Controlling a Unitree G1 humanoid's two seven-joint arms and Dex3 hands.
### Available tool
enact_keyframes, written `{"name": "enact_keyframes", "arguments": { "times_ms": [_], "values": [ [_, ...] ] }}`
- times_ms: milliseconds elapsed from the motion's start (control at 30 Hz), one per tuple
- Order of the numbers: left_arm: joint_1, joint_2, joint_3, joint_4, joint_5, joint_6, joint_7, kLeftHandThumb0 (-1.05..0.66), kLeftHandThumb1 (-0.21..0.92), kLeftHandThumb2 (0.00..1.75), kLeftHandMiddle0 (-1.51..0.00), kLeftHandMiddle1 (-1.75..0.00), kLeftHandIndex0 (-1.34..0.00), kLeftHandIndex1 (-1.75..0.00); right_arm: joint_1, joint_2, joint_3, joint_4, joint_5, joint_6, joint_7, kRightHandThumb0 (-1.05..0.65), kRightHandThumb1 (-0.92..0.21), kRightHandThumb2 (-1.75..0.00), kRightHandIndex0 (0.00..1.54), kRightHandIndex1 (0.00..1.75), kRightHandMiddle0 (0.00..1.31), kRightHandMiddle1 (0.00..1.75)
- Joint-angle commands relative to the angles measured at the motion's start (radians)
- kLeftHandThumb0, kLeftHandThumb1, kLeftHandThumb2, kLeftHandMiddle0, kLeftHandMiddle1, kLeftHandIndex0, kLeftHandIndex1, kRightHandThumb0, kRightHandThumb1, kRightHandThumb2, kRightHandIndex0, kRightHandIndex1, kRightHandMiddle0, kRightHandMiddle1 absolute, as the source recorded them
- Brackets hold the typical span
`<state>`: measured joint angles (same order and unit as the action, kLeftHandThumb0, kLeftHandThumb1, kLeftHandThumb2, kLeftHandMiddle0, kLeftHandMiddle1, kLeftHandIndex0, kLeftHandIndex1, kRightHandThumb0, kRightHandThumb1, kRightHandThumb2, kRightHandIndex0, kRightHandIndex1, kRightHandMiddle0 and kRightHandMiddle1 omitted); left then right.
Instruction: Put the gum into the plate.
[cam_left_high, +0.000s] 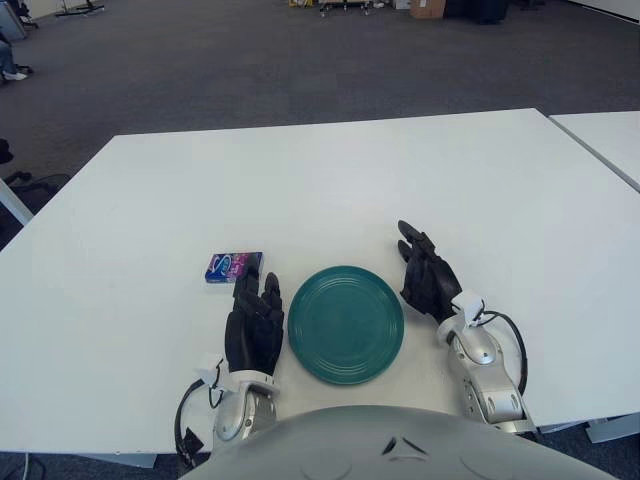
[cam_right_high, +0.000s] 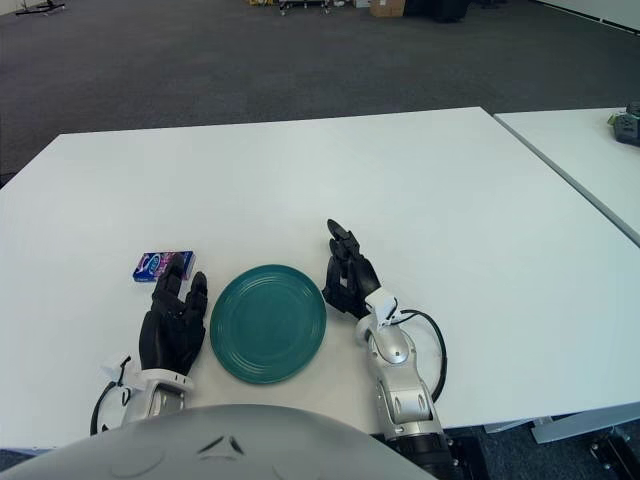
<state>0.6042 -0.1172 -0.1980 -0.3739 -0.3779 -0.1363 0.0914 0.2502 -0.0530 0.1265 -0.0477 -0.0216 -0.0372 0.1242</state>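
Note:
A small blue and purple gum pack (cam_left_high: 234, 267) lies flat on the white table (cam_left_high: 330, 180), just left of and behind a round teal plate (cam_left_high: 346, 324). The plate holds nothing. My left hand (cam_left_high: 254, 322) rests on the table beside the plate's left rim, fingers spread, one fingertip over the gum's right part. My right hand (cam_left_high: 428, 272) rests at the plate's right rim, fingers open and pointing away from me. Neither hand holds anything. The gum also shows in the right eye view (cam_right_high: 163, 265).
A second white table (cam_left_high: 605, 140) stands to the right across a narrow gap. Dark carpet lies beyond the far table edge.

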Motion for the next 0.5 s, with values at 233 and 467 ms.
{"name": "enact_keyframes", "arguments": {
  "times_ms": [233, 467],
  "values": [
    [-0.138, 0.03, 0.087, -0.313, 0.08, 0.261, 0.137, -0.98, 0.92, 0.84, -0.48, -0.11, -0.14, -0.94, -0.001, -0.009, -0.015, 0.089, 0.01, 0.02, 0.015, -0.92, -0.92, -1.0, 0.11, 0.0, 0.0, 0.27],
    [-0.318, 0.136, 0.2, -0.303, 0.238, 0.406, 0.164, -0.88, 0.92, 0.6, -0.42, -0.6, -0.19, -1.06, -0.017, -0.007, -0.022, 0.116, 0.012, 0.004, 0.022, -0.9, -0.92, -1.0, 0.11, 0.0, 0.0, 0.27]
  ]
}}
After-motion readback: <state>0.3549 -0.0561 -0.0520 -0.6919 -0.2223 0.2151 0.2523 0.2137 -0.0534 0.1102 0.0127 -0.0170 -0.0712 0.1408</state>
